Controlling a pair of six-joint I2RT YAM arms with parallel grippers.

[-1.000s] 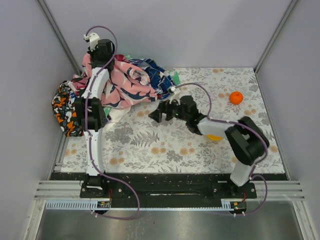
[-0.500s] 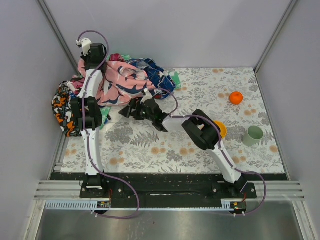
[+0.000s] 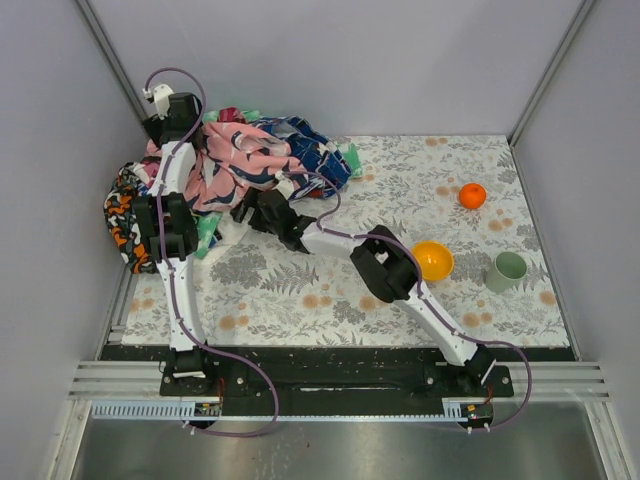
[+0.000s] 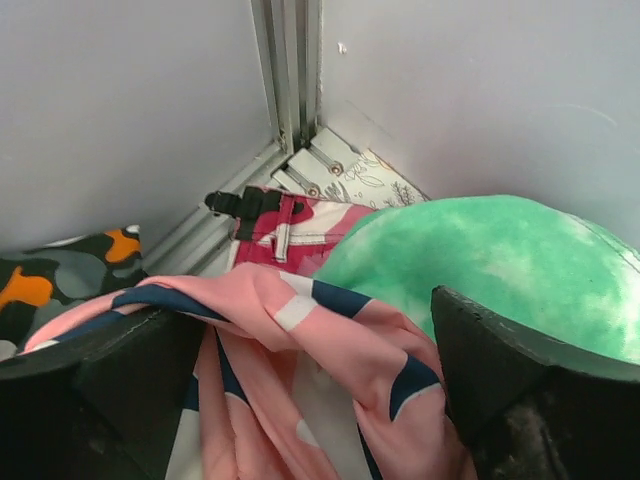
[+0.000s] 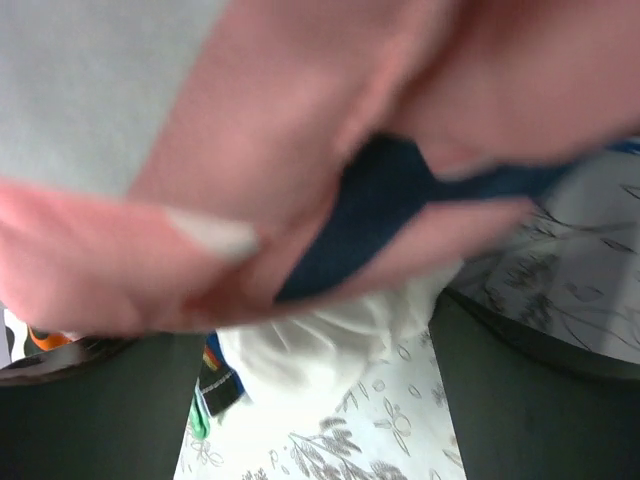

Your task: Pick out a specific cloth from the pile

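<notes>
The right gripper (image 3: 245, 211) had its fingers spread. The white cloth (image 5: 300, 350) lay bunched in the gap just ahead of them on the floral mat (image 3: 300, 290), under an overhanging fold of the pink floral cloth (image 3: 235, 160) at the pile's (image 3: 300, 150) near edge. The left gripper (image 4: 315, 350), fingers also apart with pink fabric across the gap and the green tie-dye cloth (image 4: 500, 260) to its right, sat close to the corner rail (image 4: 290, 70) and side wall (image 4: 120, 100). Behind the right gripper the mat was bare, with the orange bowl (image 3: 435, 260), orange ball (image 3: 472, 195) and green cup (image 3: 508, 270) well apart from it.

Plain grey walls (image 3: 350, 60) enclose a floral-patterned tabletop (image 3: 270, 300) edged with aluminium rails (image 3: 120, 378).
</notes>
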